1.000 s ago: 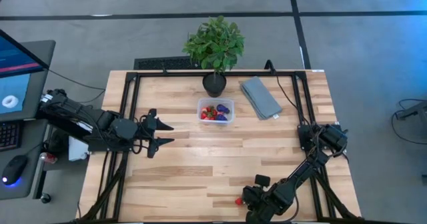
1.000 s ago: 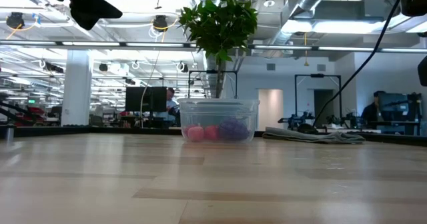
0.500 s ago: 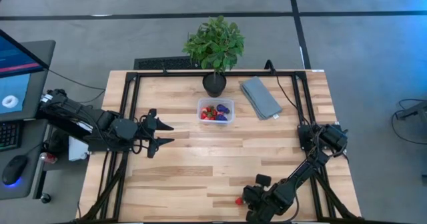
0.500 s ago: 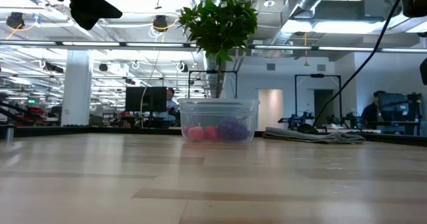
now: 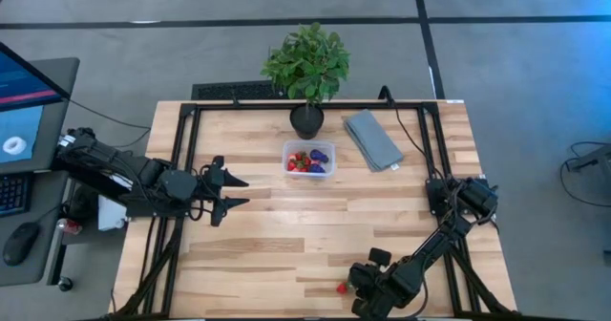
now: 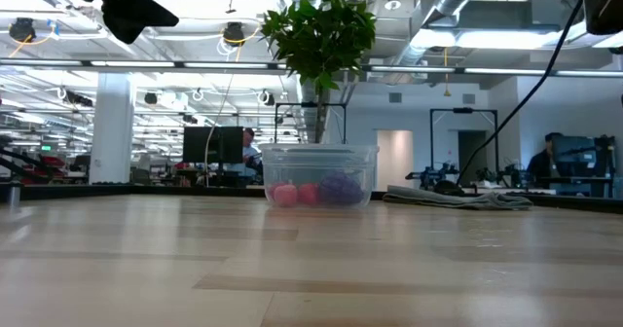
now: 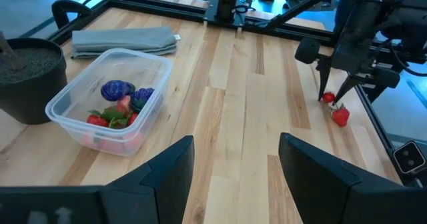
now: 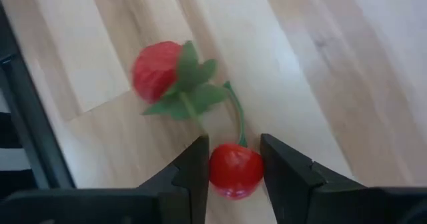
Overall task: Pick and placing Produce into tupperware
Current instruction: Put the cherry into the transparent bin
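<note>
The right gripper (image 8: pixel 232 163) pinched a round red fruit (image 8: pixel 233 170) at the table's (image 5: pixel 286 235) near edge, a strawberry (image 8: pixel 160 71) (green top attached) lying just beside it. The left gripper (image 5: pixel 229 191) hovered spread at the left side. The clear tub (image 5: pixel 308 159) of fruit sat before the potted plant (image 5: pixel 306 68).

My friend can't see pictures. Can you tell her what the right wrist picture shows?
The right hand has its two dark fingers closed around a small red cherry on the wooden table. A green stem runs from it toward a red strawberry with leaves lying just beyond.
</note>
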